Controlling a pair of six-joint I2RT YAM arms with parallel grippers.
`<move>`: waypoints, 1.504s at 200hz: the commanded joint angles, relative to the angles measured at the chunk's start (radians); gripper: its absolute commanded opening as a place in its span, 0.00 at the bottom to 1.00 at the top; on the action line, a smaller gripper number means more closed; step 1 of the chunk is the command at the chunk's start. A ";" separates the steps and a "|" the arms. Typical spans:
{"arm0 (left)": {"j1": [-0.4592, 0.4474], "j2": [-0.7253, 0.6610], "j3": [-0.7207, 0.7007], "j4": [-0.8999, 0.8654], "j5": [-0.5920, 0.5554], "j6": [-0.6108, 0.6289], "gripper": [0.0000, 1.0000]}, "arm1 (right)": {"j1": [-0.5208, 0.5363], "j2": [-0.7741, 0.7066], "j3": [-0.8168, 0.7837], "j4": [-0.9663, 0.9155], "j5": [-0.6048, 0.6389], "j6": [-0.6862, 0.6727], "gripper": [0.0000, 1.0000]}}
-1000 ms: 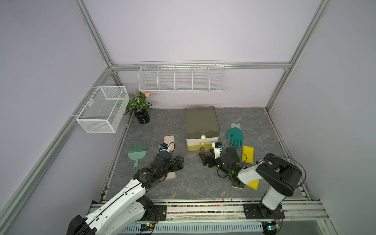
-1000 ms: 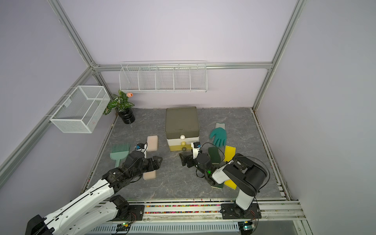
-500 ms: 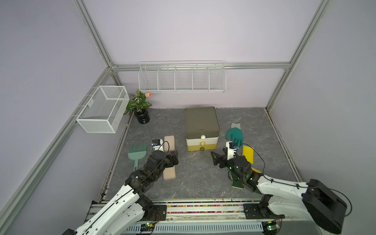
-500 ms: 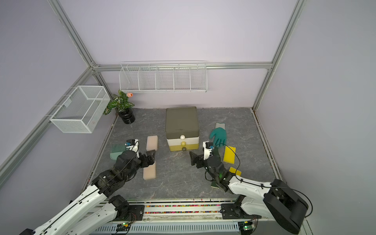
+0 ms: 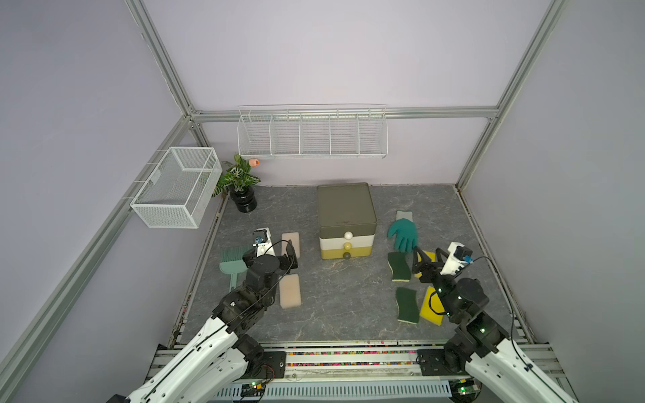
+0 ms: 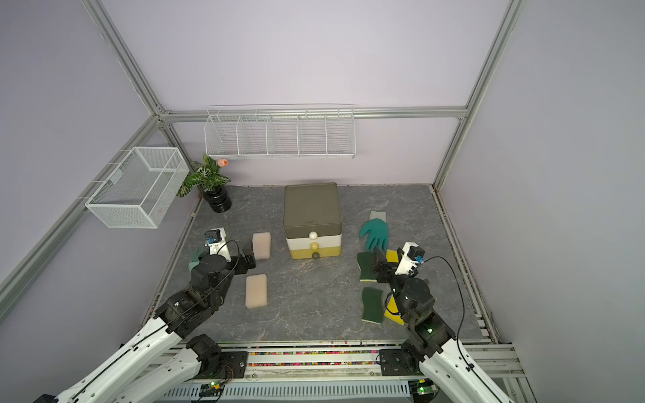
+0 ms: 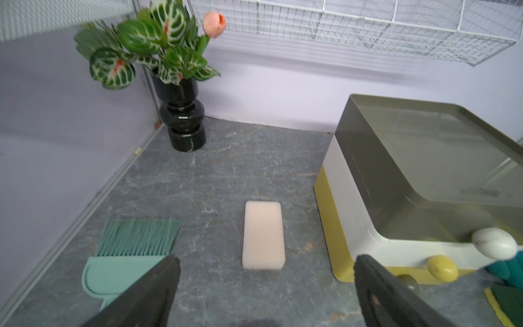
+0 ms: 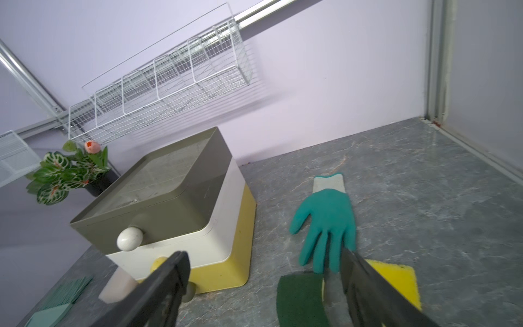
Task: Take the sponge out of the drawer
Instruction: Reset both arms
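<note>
Our L hand (image 7: 266, 260) hovers over the table (image 5: 335, 307) left of the drawer box (image 5: 345, 206), fingers wide apart, nothing btwn them. All 3 drawers look shut. The near sponge (image 5: 289, 290), beige, lies flat on the table outside the box, right beside our L arm. A far sponge (image 5: 291, 244) sits just ahead of that hand. Our R hand (image 8: 264, 254) is also apart and empty, over a green pad (image 5: 399, 266) nr the glove (image 5: 403, 235).

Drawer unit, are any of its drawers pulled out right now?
All shut: the drawer unit shows three fronts stacked flush in both top views, no interior showing.
</note>
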 commanded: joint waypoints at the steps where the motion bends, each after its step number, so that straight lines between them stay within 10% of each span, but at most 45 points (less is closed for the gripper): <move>1: 0.031 0.012 0.000 0.135 -0.086 0.112 1.00 | -0.024 -0.036 -0.018 -0.109 0.032 -0.057 0.89; 107: 0.388 0.067 -0.185 0.426 0.063 0.112 1.00 | -0.162 0.258 0.134 -0.060 0.166 -0.224 0.89; 172: 0.492 0.175 -0.275 0.610 0.029 0.169 1.00 | -0.399 0.563 0.156 0.130 -0.054 -0.251 0.89; 301: 0.622 0.495 -0.332 0.942 0.246 0.186 1.00 | -0.467 1.041 0.123 0.593 -0.250 -0.470 0.89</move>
